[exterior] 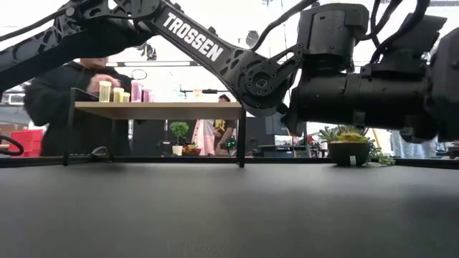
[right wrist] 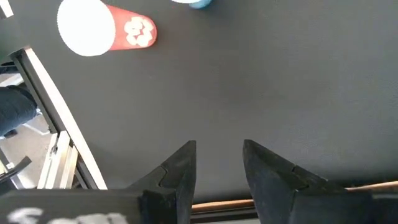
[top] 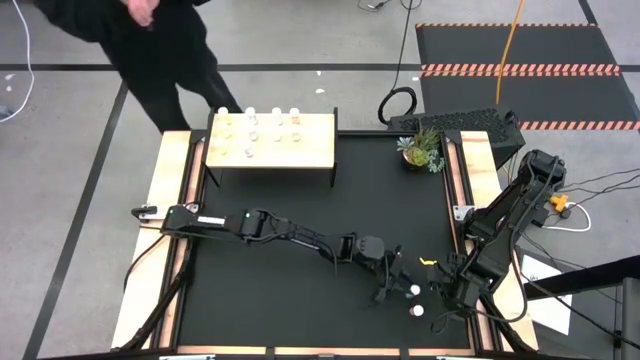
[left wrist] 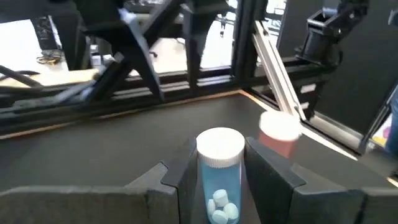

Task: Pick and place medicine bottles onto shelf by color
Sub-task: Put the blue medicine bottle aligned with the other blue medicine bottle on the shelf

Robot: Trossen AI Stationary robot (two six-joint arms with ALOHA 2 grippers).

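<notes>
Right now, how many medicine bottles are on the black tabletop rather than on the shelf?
2. The blue bottle is gripped between the left fingers. The red bottle sits just beside it, near the open right gripper. The arms may hide others.

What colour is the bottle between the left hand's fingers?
Blue bottle with a white cap; clearest in the left wrist view.
</notes>
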